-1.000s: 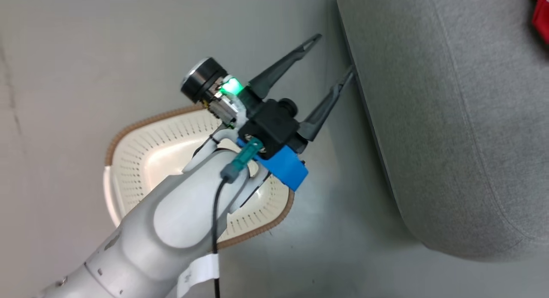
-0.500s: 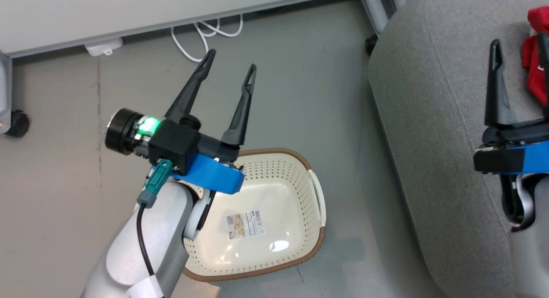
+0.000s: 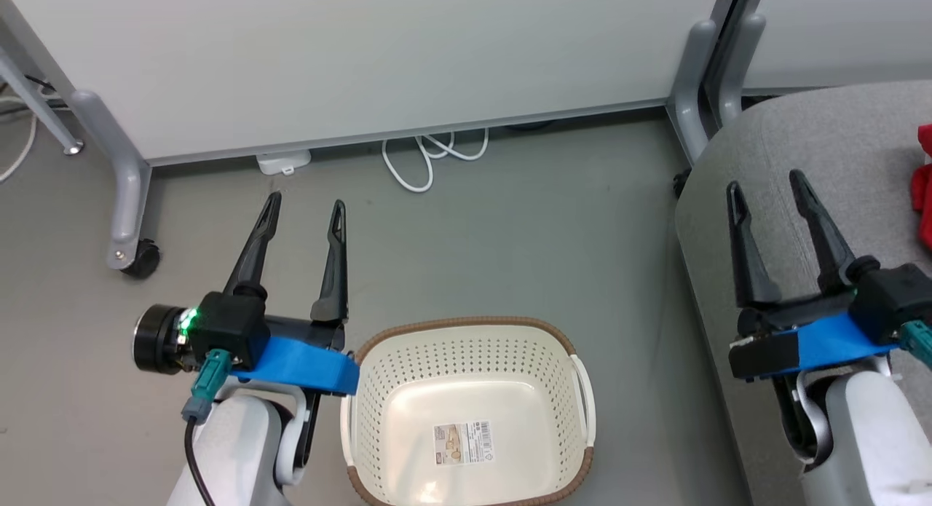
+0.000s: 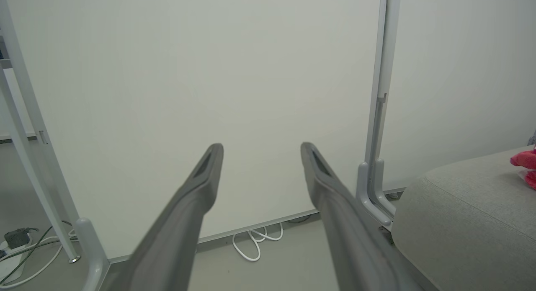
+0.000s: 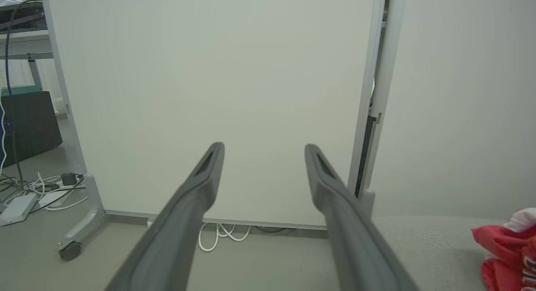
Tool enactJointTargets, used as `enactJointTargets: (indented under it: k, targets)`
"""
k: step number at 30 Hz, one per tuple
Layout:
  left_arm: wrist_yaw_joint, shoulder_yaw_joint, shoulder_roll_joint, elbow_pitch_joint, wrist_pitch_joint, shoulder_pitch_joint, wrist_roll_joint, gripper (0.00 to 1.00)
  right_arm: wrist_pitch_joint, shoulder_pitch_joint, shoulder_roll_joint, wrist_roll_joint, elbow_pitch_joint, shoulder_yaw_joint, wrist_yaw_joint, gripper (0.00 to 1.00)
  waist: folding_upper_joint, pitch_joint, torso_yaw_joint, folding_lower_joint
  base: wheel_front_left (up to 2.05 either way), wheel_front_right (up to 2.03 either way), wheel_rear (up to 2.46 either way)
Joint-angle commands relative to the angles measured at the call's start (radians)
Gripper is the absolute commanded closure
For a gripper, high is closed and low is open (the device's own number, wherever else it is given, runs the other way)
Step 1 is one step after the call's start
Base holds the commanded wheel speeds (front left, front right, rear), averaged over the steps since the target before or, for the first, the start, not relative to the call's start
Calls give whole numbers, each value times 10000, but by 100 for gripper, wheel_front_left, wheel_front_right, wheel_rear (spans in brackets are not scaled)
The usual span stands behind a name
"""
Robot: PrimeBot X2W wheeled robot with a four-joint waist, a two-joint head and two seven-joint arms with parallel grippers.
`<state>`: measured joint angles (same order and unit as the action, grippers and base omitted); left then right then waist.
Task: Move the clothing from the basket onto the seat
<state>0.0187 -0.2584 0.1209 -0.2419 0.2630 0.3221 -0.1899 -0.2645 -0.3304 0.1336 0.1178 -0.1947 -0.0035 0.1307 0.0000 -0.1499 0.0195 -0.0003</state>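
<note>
In the head view the left gripper [image 3: 306, 200] sits at the lower left, over the grey floor [image 3: 510, 236], with its two dark fingers spread apart and nothing between them. Its own wrist view looks past those fingers at a pale panel [image 4: 209, 73] and a coil of white cable [image 4: 255, 243] at the bottom centre.

At the bottom centre of the head view stands the basket [image 3: 466, 322], just right of the left arm and seen from above. Its cream floor shows in full, with a printed label [image 3: 462, 443] stuck on it.

The right gripper [image 3: 764, 180] is at the lower right of the head view, above the near edge of the seat [image 3: 801, 142]. Its fingers are also spread and hold nothing.

The clothing [image 3: 925, 200] lies on the seat, well apart from the basket. The head view catches it as a red sliver at the right edge. The left wrist view has it as a small red heap at the mid right. The right wrist view, at its lower right corner, brings out crumpled red folds with a white patch on top and some white print. The right wrist view also takes in a caster [image 5: 69, 251] and loose cords [image 5: 33, 190] at its lower left.
</note>
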Motion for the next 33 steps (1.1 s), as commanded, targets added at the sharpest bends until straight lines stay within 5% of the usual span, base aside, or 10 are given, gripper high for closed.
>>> enactJointTargets:
  k: [1,18,33]
  targets:
    - [70,174,-86,-21,27,-264,121,0,3,259,-33,-1,-37,5,1,0,0,292,182,3,0,0,0]
    - [614,1665,-630,143,26,-2039,693,0,3,1995,-579,149,-254,-386,1,0,0,1103,269,3,0,0,0]
    - [760,1970,-708,265,26,-2575,790,0,3,2573,-804,237,-398,-677,1,0,0,1288,342,3,0,0,0]
